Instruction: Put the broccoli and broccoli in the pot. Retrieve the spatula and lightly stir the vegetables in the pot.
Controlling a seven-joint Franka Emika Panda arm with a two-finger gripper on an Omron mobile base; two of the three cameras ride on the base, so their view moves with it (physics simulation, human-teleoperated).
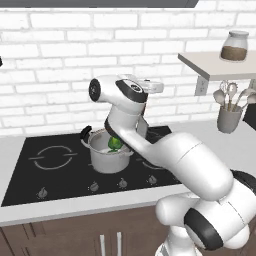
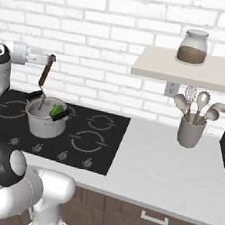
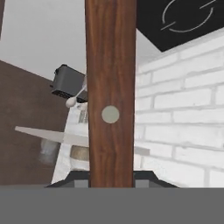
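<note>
From the left base camera, the round shiny steel stockpot with black loop handles (image 1: 108, 156) stands on the black glass cooktop (image 1: 55, 165), toward its middle; a bright-green lumpy broccoli floret (image 1: 114, 144) shows inside it, half covered by the white arm, so a second floret cannot be made out; the arm rises from the lower right, bends over the pot and turns its wrist toward the right; the gripper and what it holds are partly hidden behind the arm here.

From the right base camera, the pot (image 2: 46, 117) sits on the left part of the cooktop (image 2: 97, 132) with green broccoli (image 2: 58, 111) at its right inner side; the brown wooden-handled spatula (image 2: 44, 78) slants with its handle up and to the right and its thin metal end down outside the pot; the gripper (image 2: 46, 58) reaches level from the left and is clamped on the handle's top.

From the hand camera, the spatula handle (image 3: 110, 92) runs straight up the middle, long axis vertical, its upper end cut off by the frame; the dark fingertips (image 3: 144, 176) flank its base.
</note>
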